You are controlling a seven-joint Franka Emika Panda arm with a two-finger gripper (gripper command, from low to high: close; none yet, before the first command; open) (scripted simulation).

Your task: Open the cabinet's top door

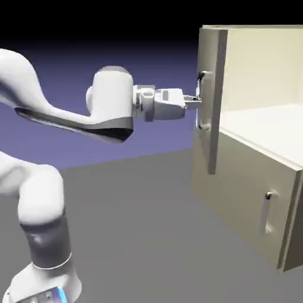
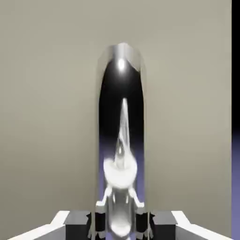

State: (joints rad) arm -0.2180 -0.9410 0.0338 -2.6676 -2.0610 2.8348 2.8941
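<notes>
Exterior view: A white robot arm [image 1: 112, 97] reaches in from the exterior view's left toward the top door [image 1: 211, 100] of a boxy beige cabinet [image 1: 237, 183]. The top door stands open, seen nearly edge-on, and the pale interior [image 1: 260, 71] shows to its right. On its left-facing front is a long, vertical silver handle [image 1: 204, 100]. The gripper [image 1: 195, 102] is just left of the top door, roughly level, its fingertips at the handle between the two ends of the bar. Below the top door and to its right is the shorter front panel [image 1: 254, 195], lying flat against the cabinet, with its own smaller silver handle [image 1: 265, 213]. The robot's base [image 1: 44, 281] stands on the grey floor [image 1: 136, 225], lower than the top door and well to its left.

Hand view: The beige front of the top door fills most of the view. A strip of backdrop [image 2: 236, 183], black above and blue-violet below, runs beyond its right edge. The shiny long handle rises up the middle of the top door, mirroring bright shapes. At the bottom, the grey fingertips [image 2: 77, 225] sit on either side of the bar, closed around it.
</notes>
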